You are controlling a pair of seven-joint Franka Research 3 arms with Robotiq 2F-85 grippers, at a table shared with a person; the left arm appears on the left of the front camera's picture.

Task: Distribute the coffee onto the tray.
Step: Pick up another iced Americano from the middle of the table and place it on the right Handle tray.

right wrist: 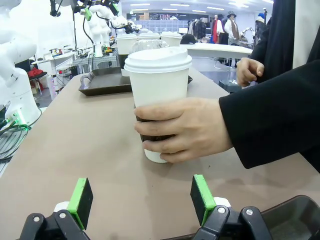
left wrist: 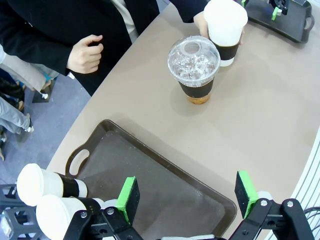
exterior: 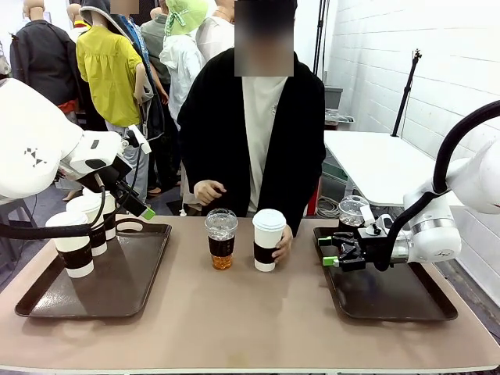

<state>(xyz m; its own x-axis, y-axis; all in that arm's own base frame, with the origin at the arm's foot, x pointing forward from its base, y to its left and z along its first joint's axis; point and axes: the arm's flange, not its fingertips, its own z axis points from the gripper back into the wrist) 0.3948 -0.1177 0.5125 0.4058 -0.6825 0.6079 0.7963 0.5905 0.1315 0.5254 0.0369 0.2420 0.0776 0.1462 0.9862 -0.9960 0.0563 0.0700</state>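
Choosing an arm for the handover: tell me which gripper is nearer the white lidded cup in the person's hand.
Right. The right gripper points at the white lidded cup from close beside it; the left gripper hangs over the other tray, beyond the iced cup.

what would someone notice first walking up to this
The person's hand is wrapped around a white lidded cup at the table's middle, with a dome-lidded iced drink right beside it. The right gripper hangs open above the right tray's left end, pointed at that cup; more white cups crowd the left tray's left end.
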